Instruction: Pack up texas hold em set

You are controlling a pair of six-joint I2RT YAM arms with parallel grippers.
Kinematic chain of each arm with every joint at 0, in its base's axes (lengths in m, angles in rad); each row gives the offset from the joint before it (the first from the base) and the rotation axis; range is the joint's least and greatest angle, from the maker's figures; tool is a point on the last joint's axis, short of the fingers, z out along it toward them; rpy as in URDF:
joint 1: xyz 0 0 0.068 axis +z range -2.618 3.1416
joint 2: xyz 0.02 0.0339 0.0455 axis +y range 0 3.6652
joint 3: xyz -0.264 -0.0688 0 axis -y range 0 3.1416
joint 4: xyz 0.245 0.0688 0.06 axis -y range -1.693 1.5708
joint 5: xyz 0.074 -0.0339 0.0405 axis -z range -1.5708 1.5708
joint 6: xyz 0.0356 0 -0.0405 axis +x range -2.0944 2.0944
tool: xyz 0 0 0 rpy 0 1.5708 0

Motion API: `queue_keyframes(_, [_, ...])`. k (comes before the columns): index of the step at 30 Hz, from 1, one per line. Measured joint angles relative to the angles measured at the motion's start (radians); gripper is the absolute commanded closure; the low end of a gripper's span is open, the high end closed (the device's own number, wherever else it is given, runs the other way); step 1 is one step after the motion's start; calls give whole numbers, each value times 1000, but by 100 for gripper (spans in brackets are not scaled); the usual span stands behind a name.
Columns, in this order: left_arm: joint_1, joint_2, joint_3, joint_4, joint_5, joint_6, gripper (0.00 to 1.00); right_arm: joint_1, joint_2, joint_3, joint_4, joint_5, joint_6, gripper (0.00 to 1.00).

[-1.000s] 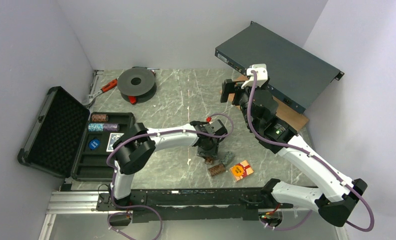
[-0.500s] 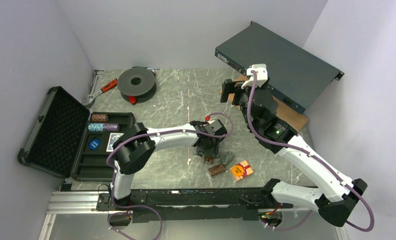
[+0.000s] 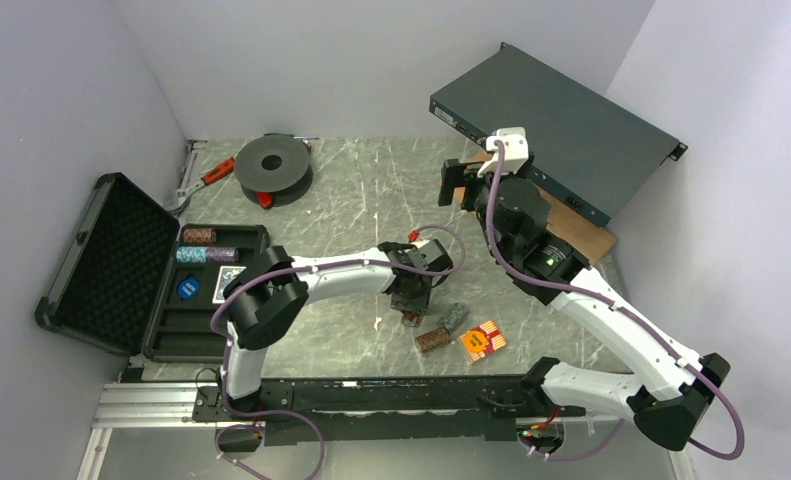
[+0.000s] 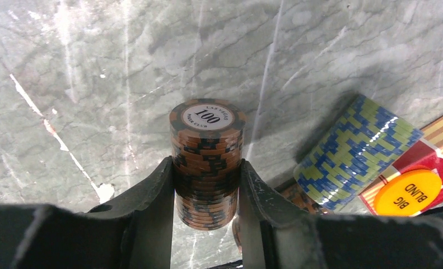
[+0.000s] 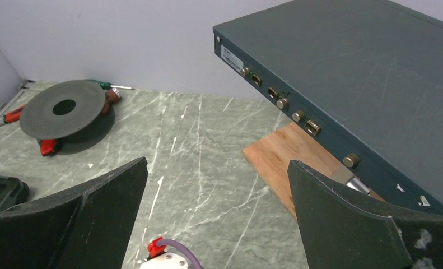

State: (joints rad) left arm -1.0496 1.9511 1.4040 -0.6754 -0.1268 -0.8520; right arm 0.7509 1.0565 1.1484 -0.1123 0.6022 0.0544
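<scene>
The left fingers (image 4: 154, 207) were closed on both sides of a short brown-and-orange poker-chip stack (image 4: 208, 140) marked 100. It stood upright on the grey marble table (image 4: 96, 67), well to the right of the open black plastic briefcase (image 3: 106, 255). A blue-and-green chip stack (image 4: 353, 151) lay tilted just beside it, farther from the briefcase. The right fingers (image 5: 90, 213) stood wide open, holding nothing.
</scene>
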Motion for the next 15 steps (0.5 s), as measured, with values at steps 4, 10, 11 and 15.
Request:
queue_keyframes(4, [5,-31,-39,6,-22,0,100,0,16,0,-1,0,-3,0])
queue_keyframes(10, [45,-170,-156,27,-59,0,100,0,23,0,0,0,-10,0])
queue_keyframes(11, [59,-199,-173,32,-64,2,100,0,23,0,0,0,-10,0])
queue_keyframes(15, [140,-293,-201,42,-72,29,100,0,28,0,0,-1,-10,0])
